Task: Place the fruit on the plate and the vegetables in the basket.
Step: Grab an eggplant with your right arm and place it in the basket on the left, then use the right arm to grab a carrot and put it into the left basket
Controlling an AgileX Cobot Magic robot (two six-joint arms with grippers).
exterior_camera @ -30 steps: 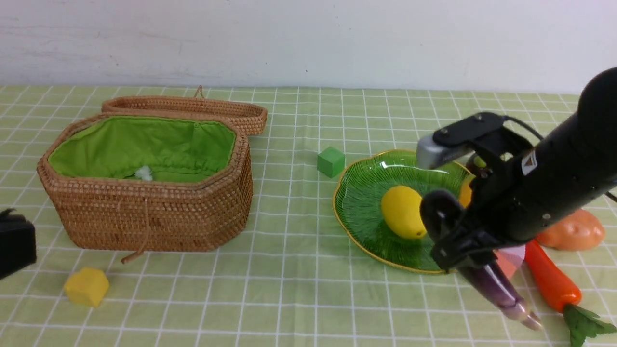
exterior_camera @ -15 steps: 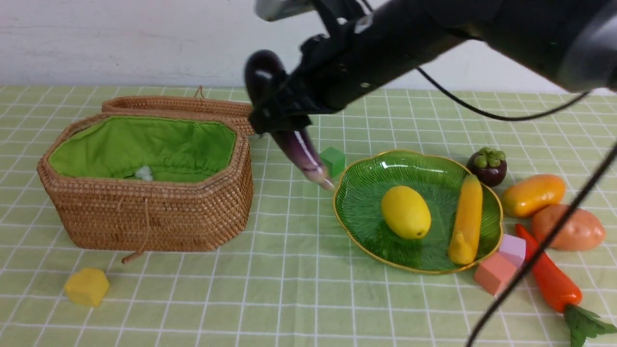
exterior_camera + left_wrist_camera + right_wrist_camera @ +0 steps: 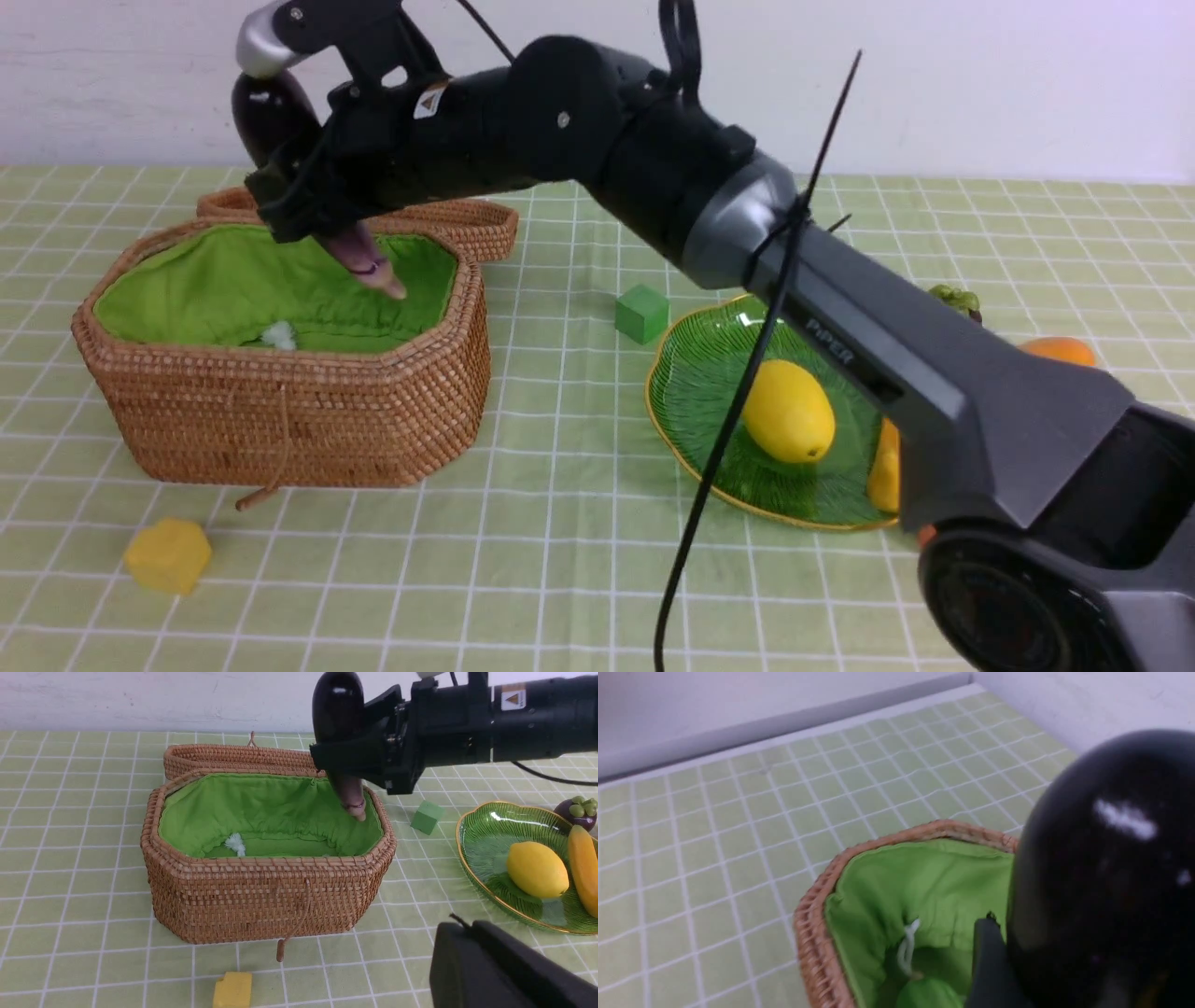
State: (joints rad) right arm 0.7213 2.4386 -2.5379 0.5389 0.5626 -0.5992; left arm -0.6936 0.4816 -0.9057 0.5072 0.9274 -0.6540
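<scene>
Green checked cloth [image 3: 560, 560] covers the table under a plain white wall. From the front, my right arm reaches across to the left side, and my right gripper [image 3: 313, 201] is clamped around the middle of the eggplant [image 3: 266, 112]. I hold it nearly upright, with the dark bulb above the jaws and the pale stem end pointing down over the open basket [image 3: 280, 420], above the right rear of its green lining. The lid [image 3: 467, 224] lies open behind. The plate [image 3: 700, 373] sits well apart to the right, carrying the lemon [image 3: 787, 411] and the banana [image 3: 882, 464]. A green block [image 3: 641, 313] stands between basket and plate.

From my left wrist, the eggplant's tip hangs within the basket's outline near its far right corner, clear of the lining's floor. Whether it reaches below the rim I cannot tell. My left gripper [image 3: 490, 970] shows as a dark shape in the foreground, closed.

From my right wrist, the glossy black bulb fills one side, one of my fingers [image 3: 990, 961] pressed against it, with the lining and a white cord [image 3: 906, 947] beneath.
</scene>
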